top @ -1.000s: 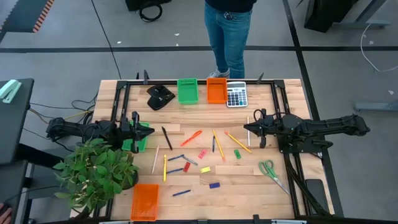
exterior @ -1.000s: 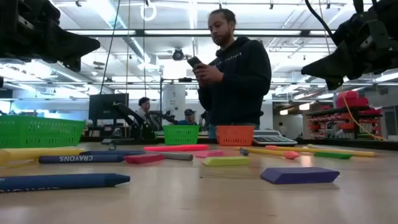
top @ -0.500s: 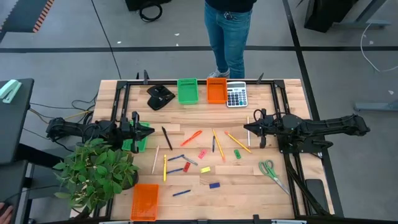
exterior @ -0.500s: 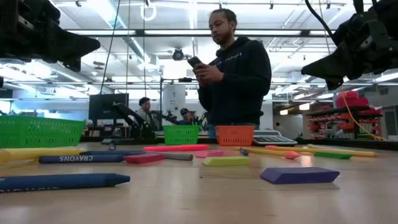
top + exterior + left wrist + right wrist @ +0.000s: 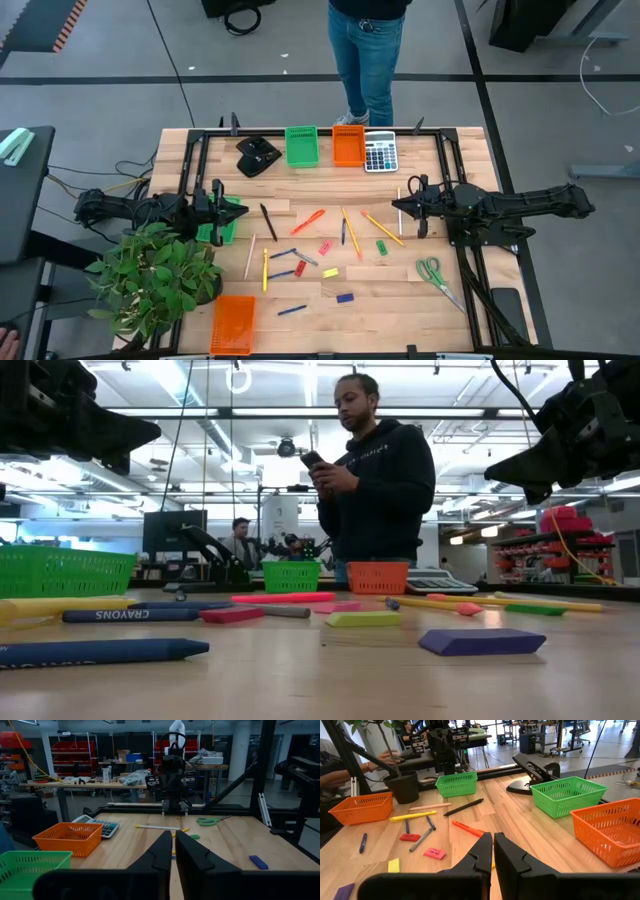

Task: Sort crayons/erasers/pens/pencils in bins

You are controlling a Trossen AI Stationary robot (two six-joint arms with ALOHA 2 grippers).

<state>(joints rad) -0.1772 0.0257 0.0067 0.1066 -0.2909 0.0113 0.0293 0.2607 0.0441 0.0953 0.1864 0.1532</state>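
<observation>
Crayons, pens, pencils and erasers lie scattered on the middle of the table: a black pen [image 5: 268, 222], an orange-red pen [image 5: 308, 221], yellow pencils [image 5: 382, 228], a pink eraser [image 5: 325, 247], a green eraser [image 5: 381, 246], a blue eraser [image 5: 345, 297]. Two bins, one green [image 5: 302, 146] and one orange [image 5: 348, 146], stand at the far edge. A third, green bin [image 5: 215, 228] is below my left gripper, and an orange one [image 5: 234, 323] stands near left. My left gripper [image 5: 238, 210] hovers shut and empty at the left. My right gripper [image 5: 402, 205] hovers shut and empty at the right.
A grey calculator [image 5: 380, 153] and a black stapler-like object [image 5: 258, 156] stand at the far edge. Green-handled scissors [image 5: 437, 275] lie at the near right. A potted plant [image 5: 155, 275] crowds the near left corner. A person [image 5: 368, 60] stands behind the far edge.
</observation>
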